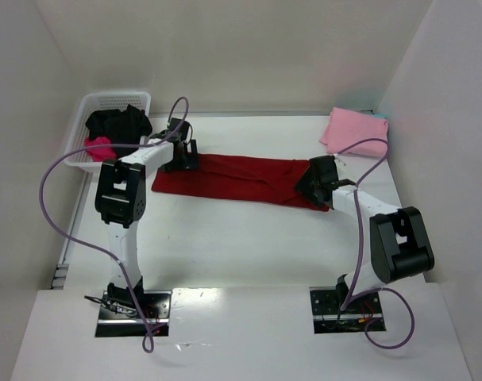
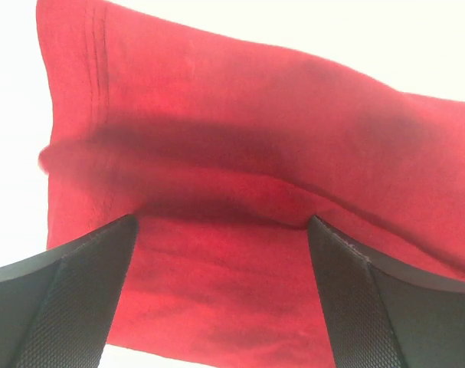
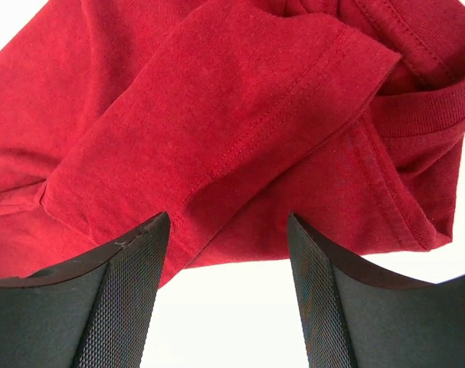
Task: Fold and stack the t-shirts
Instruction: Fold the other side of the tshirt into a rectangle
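Dark red t-shirt [image 1: 241, 178] lies on the bench [image 1: 241, 246], folded into 1 long strip. Your left end effector [image 1: 181, 155] sits over its left end, jaws spread, gripping nothing. Your right end effector [image 1: 312, 184] is at the collar end, also spread and empty. Pink folded t-shirt [image 1: 353, 131] lies in the far right corner. Black t-shirt [image 1: 117, 121] and magenta t-shirt [image 1: 99, 148] are in the white basket [image 1: 106, 101].

Bright light; blurred shadow crosses red t-shirt [image 2: 255, 138].
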